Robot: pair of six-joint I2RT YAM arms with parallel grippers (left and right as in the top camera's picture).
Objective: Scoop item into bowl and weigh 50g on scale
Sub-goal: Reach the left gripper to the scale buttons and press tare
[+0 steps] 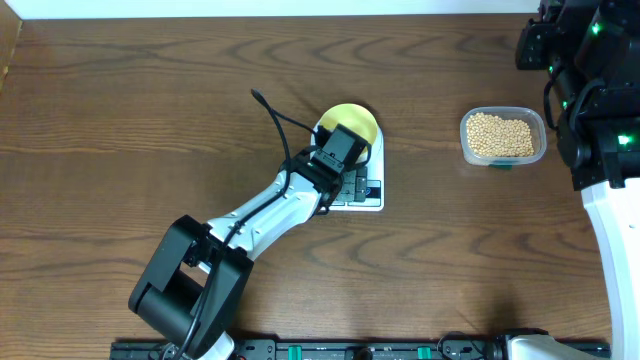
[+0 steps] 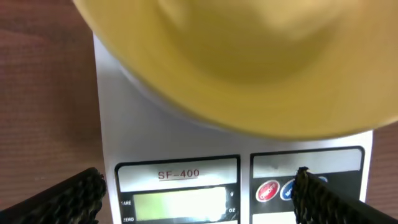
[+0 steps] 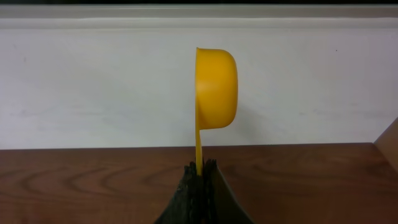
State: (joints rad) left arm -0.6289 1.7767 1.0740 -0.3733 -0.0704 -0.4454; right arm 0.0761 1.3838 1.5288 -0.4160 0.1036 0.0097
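Overhead shows one bowl (image 1: 352,115), one scale (image 1: 376,166), one bean tub (image 1: 503,137).

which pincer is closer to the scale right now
Left. The left pincer hangs open right over the front edge of the scale, by the bowl. The right pincer is far off to the right, beyond the tub, shut on the scoop.

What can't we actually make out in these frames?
Scale display reading: left wrist, washed out and cut by bottom edge; overhead, too small.
Bowl contents: left wrist, blurred close-up of its inside; overhead, left end effector covers part.
Scoop inside: right wrist sees only its side, held in the right end effector.
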